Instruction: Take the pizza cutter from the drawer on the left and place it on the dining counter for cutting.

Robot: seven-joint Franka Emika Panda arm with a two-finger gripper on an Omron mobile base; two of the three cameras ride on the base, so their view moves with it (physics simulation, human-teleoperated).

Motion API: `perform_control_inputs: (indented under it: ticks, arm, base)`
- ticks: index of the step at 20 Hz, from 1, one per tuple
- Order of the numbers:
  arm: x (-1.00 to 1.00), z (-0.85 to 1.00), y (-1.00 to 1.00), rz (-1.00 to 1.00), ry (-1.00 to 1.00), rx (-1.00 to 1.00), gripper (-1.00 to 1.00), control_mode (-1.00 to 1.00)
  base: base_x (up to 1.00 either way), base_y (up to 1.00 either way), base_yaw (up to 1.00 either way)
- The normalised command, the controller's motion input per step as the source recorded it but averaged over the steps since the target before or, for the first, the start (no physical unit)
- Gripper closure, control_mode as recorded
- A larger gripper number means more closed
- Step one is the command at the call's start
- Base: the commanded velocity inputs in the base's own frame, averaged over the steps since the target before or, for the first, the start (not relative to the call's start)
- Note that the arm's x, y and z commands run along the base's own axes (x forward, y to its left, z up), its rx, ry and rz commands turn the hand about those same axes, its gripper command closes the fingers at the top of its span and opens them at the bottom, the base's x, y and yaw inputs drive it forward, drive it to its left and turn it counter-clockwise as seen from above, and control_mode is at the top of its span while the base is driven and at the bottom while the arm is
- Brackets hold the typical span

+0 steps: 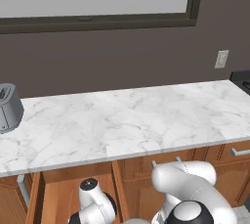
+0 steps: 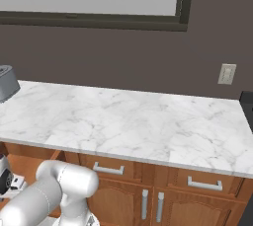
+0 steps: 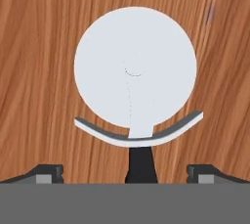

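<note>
with the pincer (image 3: 125, 174) spread wide above the open drawer (image 3: 39, 71), we find the pizza cutter (image 3: 135, 74) lying flat on its wooden floor; descending straight, we should straddle the dark handle, then close squarely.

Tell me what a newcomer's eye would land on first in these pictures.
First, the pizza cutter: its round pale wheel lies flat on the drawer's wooden floor in the hand view, dark handle pointing toward the open gripper, whose fingertips stand wide on either side. Next, the long marble worktop under the dark wall, with a grey appliance at its left end.
</note>
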Motion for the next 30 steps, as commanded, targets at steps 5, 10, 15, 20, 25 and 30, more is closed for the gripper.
perform_control_inputs:
  ticks: [5,10,15,20,25,30]
  arm:
    - [0.00,-0.17,0.00,0.00,0.00,0.00,-1.00,-1.00]
    - [0.00,-0.15,0.00,0.00,0.00,0.00,-1.00,-1.00]
    - [0.00,-0.13,0.00,0.00,0.00,0.00,-1.00,-1.00]
    - [0.00,-0.06,0.00,0.00,0.00,0.00,-1.00,-1.00]
    - [0.00,0.00,0.00,0.00,0.00,0.00,-1.00,-1.00]
    - [0.00,0.00,0.00,0.00,0.00,0.00,-1.00,-1.00]
  base:
    - [0.00,0.00,0.00]
    - [0.00,0.00,0.00]
    - [0.00,0.00,0.00]
    - [0.00,0.00,0.00]
    - [0.00,0.00,0.00]
    - [0.00,0.00,0.00]
